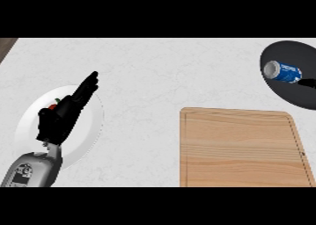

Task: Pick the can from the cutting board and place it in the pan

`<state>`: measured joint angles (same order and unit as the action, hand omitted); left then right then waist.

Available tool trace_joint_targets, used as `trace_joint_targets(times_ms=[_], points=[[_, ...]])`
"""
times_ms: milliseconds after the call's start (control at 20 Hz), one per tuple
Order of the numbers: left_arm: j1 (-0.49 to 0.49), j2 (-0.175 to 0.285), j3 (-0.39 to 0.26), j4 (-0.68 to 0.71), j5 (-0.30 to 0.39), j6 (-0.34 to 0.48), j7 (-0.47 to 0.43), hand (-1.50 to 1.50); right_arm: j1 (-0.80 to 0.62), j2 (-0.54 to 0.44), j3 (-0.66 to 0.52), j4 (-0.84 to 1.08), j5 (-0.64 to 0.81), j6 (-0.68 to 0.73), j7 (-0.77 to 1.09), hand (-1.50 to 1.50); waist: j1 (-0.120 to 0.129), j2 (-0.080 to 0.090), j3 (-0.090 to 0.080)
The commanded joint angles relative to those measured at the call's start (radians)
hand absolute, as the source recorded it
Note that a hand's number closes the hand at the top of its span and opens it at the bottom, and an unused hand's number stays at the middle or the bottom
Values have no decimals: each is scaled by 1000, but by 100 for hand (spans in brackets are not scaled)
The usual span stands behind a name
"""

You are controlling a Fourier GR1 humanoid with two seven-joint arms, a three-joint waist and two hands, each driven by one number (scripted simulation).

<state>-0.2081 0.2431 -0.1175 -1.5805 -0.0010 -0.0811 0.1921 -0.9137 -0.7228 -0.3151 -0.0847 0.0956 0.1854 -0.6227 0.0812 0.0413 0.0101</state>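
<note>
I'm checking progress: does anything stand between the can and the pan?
Nothing visible does. The can already lies on its side inside the pan, at the counter's far right, away from the cutting board.

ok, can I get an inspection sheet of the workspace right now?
surface: pale marbled counter.
job's things: can on its side in the pan; cutting board with nothing on it.
clutter: white plate at left, small red-green item on it, mostly hidden.
robot hands: left robot hand open over the plate; right robot hand apparently the black shape at the right edge by the can, state unclear.
cables: nothing seen.
surroundings: dark strip at upper left corner.
</note>
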Motion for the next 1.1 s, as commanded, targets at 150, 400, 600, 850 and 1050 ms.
trace_joint_targets(times_ms=[150,400,600,850,1050], points=[[16,-15,-5,14,-16,11,-34,0,122,-48,-34,-10,-35,202,-157,-150,-20,-1,1],[55,7,4,-37,-3,-3,-4,0,170,-93,-53,-27,-50,268,-221,-150,-9,-11,0],[33,-11,8,-45,-1,13,30,0,251,-100,-61,-43,-59,321,-284,-150,-32,-18,0],[24,-22,18,6,-16,29,13,0,290,-92,-72,-71,-75,362,-314,-150,-43,-18,-1],[43,-8,20,-19,-9,8,-3,0,345,-84,-70,-88,-74,358,-347,-150,-43,-22,-2]])
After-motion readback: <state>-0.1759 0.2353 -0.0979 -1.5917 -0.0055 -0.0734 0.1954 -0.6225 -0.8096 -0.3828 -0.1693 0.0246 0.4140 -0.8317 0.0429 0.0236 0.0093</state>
